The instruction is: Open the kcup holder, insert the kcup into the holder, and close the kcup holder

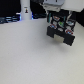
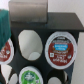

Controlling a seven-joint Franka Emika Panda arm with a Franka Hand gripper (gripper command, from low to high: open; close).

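The kcup holder (image 1: pixel 60 32) is the black boxy unit at the back of the white table, towards the exterior view's right. My gripper (image 1: pixel 57 21) hangs right over it, and its fingers are blurred against the holder. The wrist view shows the holder's black tray (image 2: pixel 75 25) close up, with round slots. Several slots are empty. Others hold pods: a red-and-blue one (image 2: pixel 61 48), a red one (image 2: pixel 4 53) and a green-topped one (image 2: pixel 30 76). A green patch (image 2: pixel 4 25) at the frame's edge may be the kcup; I cannot tell. A grey part (image 2: pixel 27 11) of the holder sits at the tray's edge.
A tall white post (image 1: pixel 26 11) with black marks stands at the back, to the exterior view's left of the holder. Dark clutter (image 1: pixel 9 20) lines the table's far edge. The white table (image 1: pixel 30 60) spreads in front of the holder.
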